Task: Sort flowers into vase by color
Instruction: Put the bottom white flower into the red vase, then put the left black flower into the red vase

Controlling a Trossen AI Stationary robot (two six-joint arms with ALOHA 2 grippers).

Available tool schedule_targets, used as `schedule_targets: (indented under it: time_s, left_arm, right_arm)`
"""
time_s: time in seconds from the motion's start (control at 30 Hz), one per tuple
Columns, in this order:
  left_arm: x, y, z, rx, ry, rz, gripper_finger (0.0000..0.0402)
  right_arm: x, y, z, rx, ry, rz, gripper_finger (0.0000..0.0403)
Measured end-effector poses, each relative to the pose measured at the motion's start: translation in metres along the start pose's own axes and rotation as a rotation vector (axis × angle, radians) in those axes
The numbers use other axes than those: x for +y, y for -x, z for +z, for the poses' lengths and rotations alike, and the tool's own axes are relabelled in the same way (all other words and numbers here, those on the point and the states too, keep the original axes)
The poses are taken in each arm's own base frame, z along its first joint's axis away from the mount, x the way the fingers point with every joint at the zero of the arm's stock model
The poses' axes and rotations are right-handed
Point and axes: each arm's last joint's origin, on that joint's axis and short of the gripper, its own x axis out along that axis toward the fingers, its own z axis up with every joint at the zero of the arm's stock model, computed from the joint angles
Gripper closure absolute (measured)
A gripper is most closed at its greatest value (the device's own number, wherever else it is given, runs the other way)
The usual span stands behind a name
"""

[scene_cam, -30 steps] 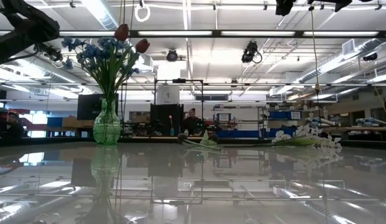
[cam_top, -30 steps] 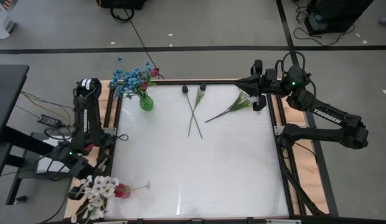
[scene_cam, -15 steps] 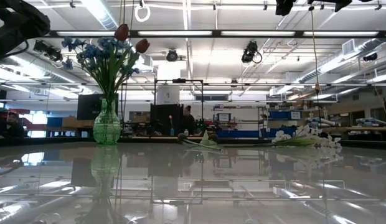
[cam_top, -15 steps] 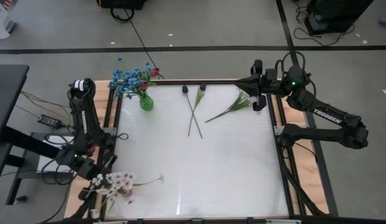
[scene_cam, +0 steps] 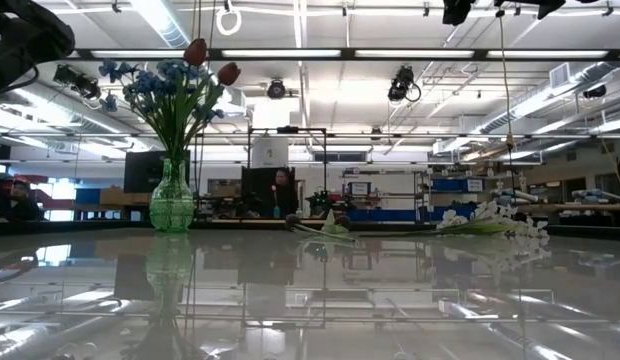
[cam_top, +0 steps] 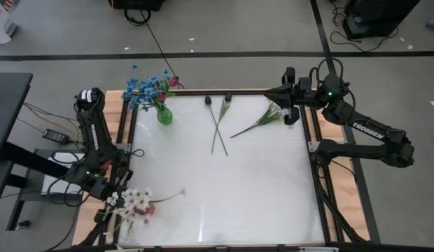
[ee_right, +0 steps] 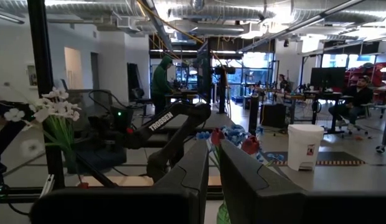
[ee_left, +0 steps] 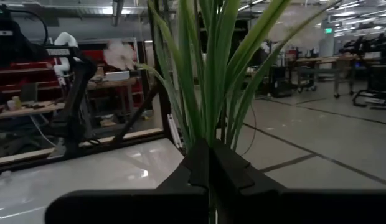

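Here, the left gripper hangs over the near-left corner of the tabletop, well apart from the green vase that stands at the far-left corner. Its jaws are pressed together on the green stems of a bunch of white blossoms with a pink-red bud among them; the left wrist view shows the leaves rising straight out of the closed jaws. The vase holds blue flowers and pink-red tulips. Right of the vase, at the far middle of the tabletop, two dark-budded stems lie crossed over each other. Further right of the vase, a white spray lies flat with its head near the far-right corner. The right gripper waits above that corner, well apart from the vase; its jaws stand a narrow gap apart, pinching nothing.
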Motion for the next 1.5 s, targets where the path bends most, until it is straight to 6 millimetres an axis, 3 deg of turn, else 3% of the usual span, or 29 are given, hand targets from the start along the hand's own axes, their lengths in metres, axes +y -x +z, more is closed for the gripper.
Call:
schedule_targets:
  time_s: [0.37, 0.77, 1.03, 1.27, 1.5]
  left_arm:
    - [0.009, -0.013, 0.004, -0.06, 0.011, 0.018, 0.0395]
    - [0.002, -0.001, 0.001, -0.018, 0.035, 0.002, 0.0388]
    - [0.013, 0.004, -0.022, -0.002, 0.247, 0.083, 0.0308]
    - [0.011, 0.007, -0.018, -0.013, 0.304, 0.055, 0.0241]
    - [0.0, 0.017, 0.003, 0.002, 0.302, 0.041, 0.0213]
  right_arm:
    - [0.0, 0.0, 0.0, 0.0, 0.0, 0.0, 0.0353]
    - [0.0, 0.0, 0.0, 0.0, 0.0, 0.0, 0.0353]
    - [0.0, 0.0, 0.0, 0.0, 0.0, 0.0, 0.0353]
    - [0.0, 0.0, 0.0, 0.0, 0.0, 0.0, 0.0353]
    - [0.0, 0.0, 0.0, 0.0, 0.0, 0.0, 0.0353]
